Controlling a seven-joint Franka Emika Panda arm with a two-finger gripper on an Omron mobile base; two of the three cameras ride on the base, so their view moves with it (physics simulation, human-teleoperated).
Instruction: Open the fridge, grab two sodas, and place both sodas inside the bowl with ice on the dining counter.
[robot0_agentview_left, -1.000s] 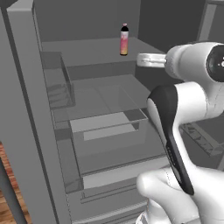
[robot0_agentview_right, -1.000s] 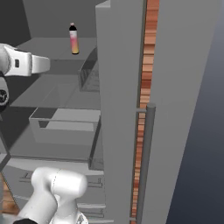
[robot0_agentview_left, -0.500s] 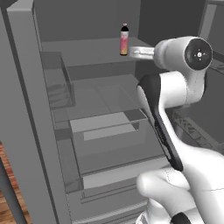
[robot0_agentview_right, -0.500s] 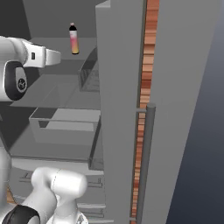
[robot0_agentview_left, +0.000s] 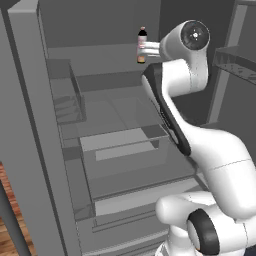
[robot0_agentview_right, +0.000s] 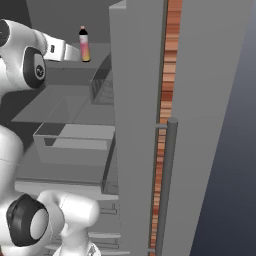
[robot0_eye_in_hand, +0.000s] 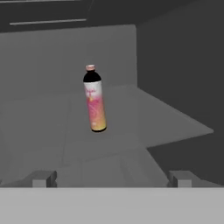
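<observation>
One soda: upright on the fridge shelf, dead ahead of the gripper.
Fingers: spread wide, holding nothing.

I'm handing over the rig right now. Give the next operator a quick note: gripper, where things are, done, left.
Gripper: open, empty, lined up with the pink-orange soda bottle, short of it.
Bottle: upright on an upper shelf of the fridge.
Done: fridge door open, arm reaching in.
Left: grasp this bottle, take it to the bowl.
</observation>
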